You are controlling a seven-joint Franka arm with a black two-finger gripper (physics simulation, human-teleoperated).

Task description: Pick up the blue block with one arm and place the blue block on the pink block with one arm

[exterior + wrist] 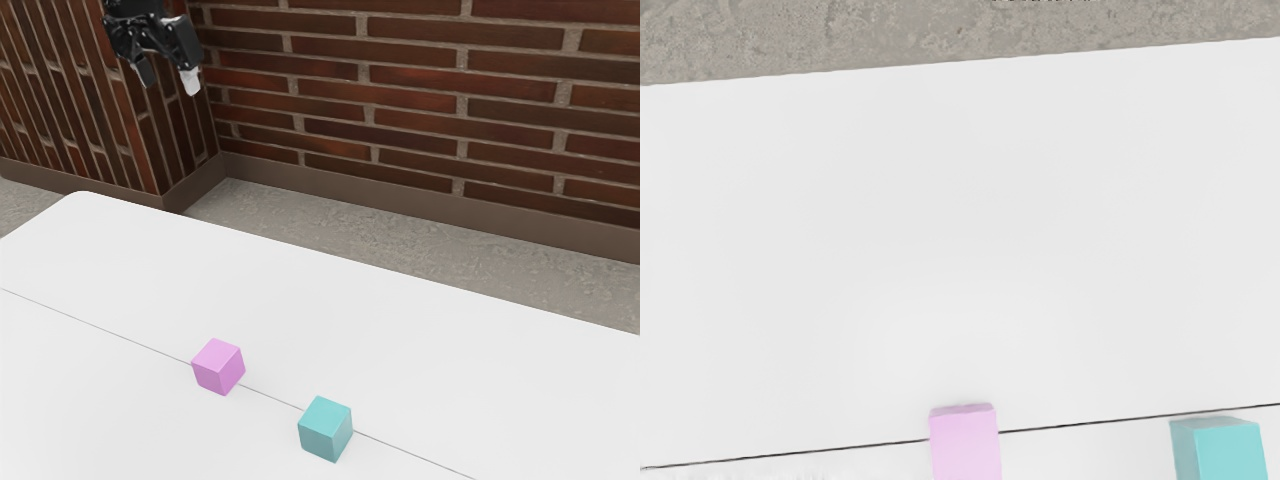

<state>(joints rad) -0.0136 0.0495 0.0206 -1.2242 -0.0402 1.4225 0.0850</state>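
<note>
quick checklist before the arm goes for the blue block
1. Blue block sits free on the table, nothing on top: ok.
2. Pink block has a bare top face: ok.
3. The two blocks stand apart, with room to grasp the blue one: ok.
4. Tool open and holding nothing: ok.
5. Tool above the blue block: not ok; it hangs high by the brick wall, far toward the exterior view's left.
6. Tool's turn matched to the blue block's faces: cannot tell.
</note>
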